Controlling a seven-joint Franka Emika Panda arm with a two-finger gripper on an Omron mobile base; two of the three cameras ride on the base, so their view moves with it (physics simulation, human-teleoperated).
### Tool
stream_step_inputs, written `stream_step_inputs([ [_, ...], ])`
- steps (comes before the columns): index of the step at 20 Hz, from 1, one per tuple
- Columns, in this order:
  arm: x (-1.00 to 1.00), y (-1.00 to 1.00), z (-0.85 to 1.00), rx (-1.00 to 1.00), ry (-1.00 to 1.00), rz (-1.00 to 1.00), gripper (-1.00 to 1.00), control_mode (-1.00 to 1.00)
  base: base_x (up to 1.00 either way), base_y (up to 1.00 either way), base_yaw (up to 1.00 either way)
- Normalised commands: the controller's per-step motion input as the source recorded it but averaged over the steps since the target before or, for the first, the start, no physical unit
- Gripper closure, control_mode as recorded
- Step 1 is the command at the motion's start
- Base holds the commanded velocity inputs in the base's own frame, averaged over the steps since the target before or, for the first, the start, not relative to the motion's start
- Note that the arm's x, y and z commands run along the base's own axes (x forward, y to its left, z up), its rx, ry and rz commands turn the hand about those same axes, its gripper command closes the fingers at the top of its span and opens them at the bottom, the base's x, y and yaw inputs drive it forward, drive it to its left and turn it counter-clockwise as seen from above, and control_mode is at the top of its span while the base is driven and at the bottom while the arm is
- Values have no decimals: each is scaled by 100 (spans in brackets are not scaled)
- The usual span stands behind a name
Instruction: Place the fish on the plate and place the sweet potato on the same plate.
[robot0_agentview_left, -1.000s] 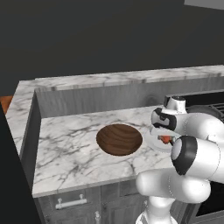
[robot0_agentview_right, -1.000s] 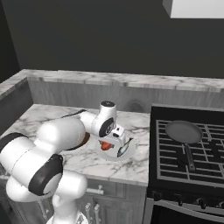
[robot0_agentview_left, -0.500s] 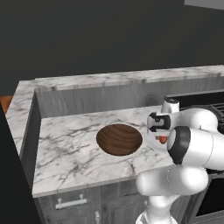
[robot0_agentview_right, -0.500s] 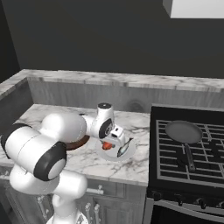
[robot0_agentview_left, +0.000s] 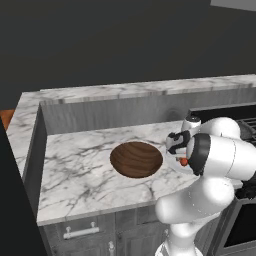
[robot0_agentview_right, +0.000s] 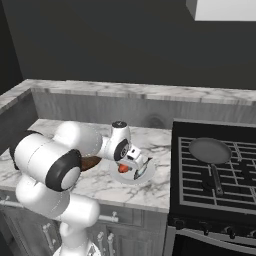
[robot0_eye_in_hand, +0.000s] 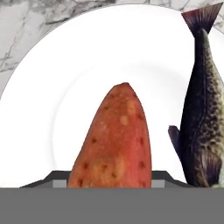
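Note:
In the hand view the white plate (robot0_eye_in_hand: 65, 78) lies just below my hand. The grey-silver fish (robot0_eye_in_hand: 201, 113) rests on the plate's right part, tail up. The orange-red sweet potato (robot0_eye_in_hand: 116, 140) stands between my fingertips over the plate's middle, beside the fish without touching it. My gripper (robot0_eye_in_hand: 109, 180) is shut on the sweet potato. From the right base view the gripper (robot0_agentview_right: 131, 165) hangs low over the plate (robot0_agentview_right: 149, 172) with the sweet potato (robot0_agentview_right: 122, 169) in it. The left base view shows the sweet potato (robot0_agentview_left: 184, 161) under the hand.
A dark brown wooden bowl (robot0_agentview_left: 136, 159) sits on the marble counter (robot0_agentview_left: 80, 170) just left of the plate. A stove with a dark frying pan (robot0_agentview_right: 210, 150) stands to the right. A raised marble ledge (robot0_agentview_right: 125, 92) runs along the back.
The arm's elbow has swung and folded closer to the hand. The hand has stayed over the plate with the sweet potato still in it.

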Motion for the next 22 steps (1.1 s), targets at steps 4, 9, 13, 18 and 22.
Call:
stream_step_inputs([
  [4, 15, -4, -10, 0, 0, -1, 100, -100, 0, 0, 0],
  [9, 5, -3, -13, 0, 0, -2, 100, -100, 0, 0, 0],
  [13, 6, -3, -16, 0, 0, -1, 100, -100, 0, 0, 0],
  [18, 4, -1, -13, 0, 0, -1, -100, -100, 0, 0, 0],
  [22, 0, -4, -1, 0, 0, 0, -100, -100, 0, 0, 0],
])
